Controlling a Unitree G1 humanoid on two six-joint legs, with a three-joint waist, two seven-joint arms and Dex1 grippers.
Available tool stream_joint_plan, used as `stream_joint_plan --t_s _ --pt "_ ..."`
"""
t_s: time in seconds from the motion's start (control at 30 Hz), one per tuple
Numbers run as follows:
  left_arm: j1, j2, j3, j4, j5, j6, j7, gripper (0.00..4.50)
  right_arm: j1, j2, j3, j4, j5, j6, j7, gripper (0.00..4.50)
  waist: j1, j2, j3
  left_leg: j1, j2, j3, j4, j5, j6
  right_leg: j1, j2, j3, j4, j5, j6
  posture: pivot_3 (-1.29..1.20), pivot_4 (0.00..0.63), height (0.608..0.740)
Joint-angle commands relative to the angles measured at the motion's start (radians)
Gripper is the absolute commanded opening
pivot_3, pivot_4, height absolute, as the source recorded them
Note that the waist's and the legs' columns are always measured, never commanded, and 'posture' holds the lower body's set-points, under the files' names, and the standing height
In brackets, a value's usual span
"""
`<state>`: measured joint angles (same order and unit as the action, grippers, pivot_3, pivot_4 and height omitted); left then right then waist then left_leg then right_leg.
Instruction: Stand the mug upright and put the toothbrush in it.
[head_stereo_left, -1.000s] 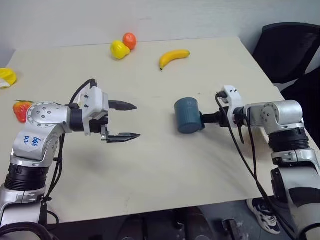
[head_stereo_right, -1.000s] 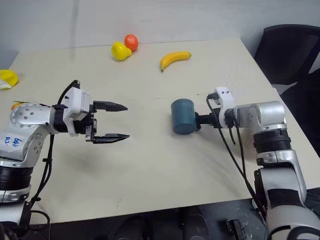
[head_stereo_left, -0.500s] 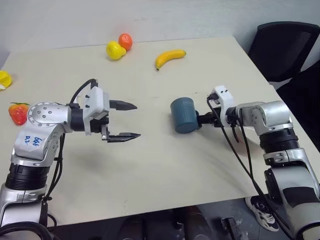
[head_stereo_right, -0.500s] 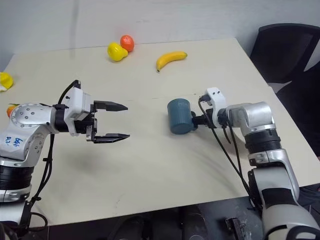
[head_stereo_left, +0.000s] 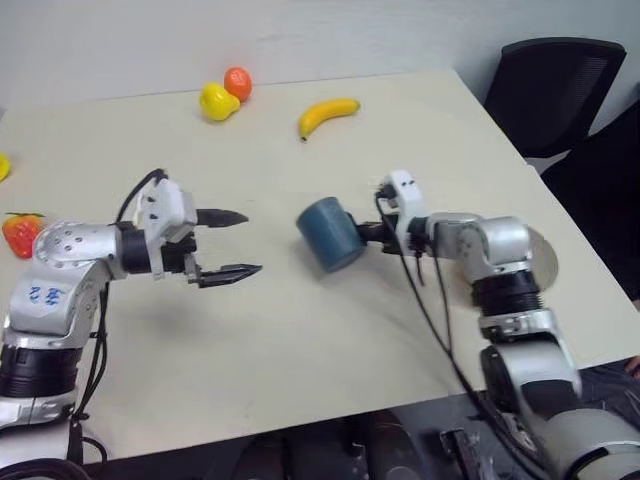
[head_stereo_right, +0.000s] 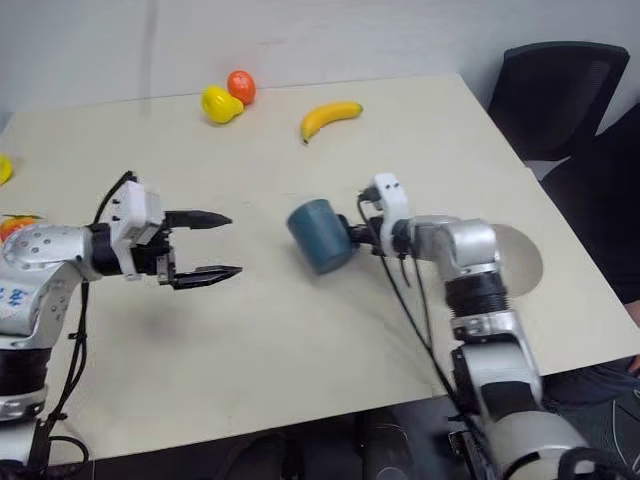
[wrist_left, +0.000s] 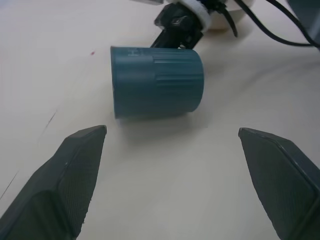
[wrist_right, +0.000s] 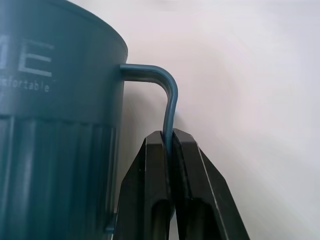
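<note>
Pale beige desk (head_stereo_left: 300, 330) with a dark chair (head_stereo_left: 545, 85) past its far right corner. Near the desk's middle the mug (head_stereo_left: 328, 233) lies tipped on its side, held by the right gripper (head_stereo_left: 372, 231), whose 2 fingers (wrist_right: 192, 200) are clenched on the thin handle (wrist_right: 167, 107), as the right wrist view shows. The left gripper (head_stereo_left: 232, 243) hovers toward the left edge with its fingers spread wide and nothing between them, pointing at the mug. Whether anything is inside the mug cannot be told, since its mouth faces away. By the far edge lie a banana (head_stereo_left: 327, 114), a yellow fruit (head_stereo_left: 217, 100) and an orange one (head_stereo_left: 237, 82); a red fruit (head_stereo_left: 20, 232) sits at the left edge.

Judging by its look, the mug is stiff, light plastic with a ribbed, fairly grippy wall. The slim handle gives a narrow hold that could let the mug swing; taking it across the body would likely be steadier for righting it.
</note>
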<state>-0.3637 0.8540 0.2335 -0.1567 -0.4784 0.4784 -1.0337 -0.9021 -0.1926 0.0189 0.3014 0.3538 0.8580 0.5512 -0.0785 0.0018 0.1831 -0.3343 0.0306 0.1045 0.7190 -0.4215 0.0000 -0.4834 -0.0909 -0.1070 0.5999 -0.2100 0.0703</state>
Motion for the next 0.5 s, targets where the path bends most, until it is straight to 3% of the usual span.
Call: stream_joint_plan --t_s 0.03,0.27,0.5 --pt "0.103 0.032 0.193 -0.063 -0.055 0.085 0.073 4.50 0.022 0.115 0.009 -0.047 -0.044 -0.261 -0.078 0.02 -0.006 0.000 0.000 0.000 0.000 -0.001 0.000 0.000 0.000 0.000 0.000 -0.001 0.000 0.000 0.000 0.00 0.150 0.740" --pt "0.296 0.023 0.469 -0.143 -0.141 0.233 0.169 4.50 0.110 0.323 0.114 0.132 -0.189 -0.773 -0.136 0.02 -0.007 -0.001 0.000 0.000 -0.001 -0.005 0.000 0.000 -0.001 0.002 -0.001 -0.002 0.001 -0.001 -0.002 0.00 0.150 0.740" --pt "0.370 0.024 0.521 -0.202 -0.169 0.255 0.208 4.50 0.139 0.362 0.189 0.421 -0.303 -1.097 -0.126 0.02 -0.010 -0.001 -0.001 0.002 -0.001 -0.008 0.000 0.001 -0.001 0.004 -0.002 -0.004 0.001 -0.002 -0.003 0.00 0.150 0.740"
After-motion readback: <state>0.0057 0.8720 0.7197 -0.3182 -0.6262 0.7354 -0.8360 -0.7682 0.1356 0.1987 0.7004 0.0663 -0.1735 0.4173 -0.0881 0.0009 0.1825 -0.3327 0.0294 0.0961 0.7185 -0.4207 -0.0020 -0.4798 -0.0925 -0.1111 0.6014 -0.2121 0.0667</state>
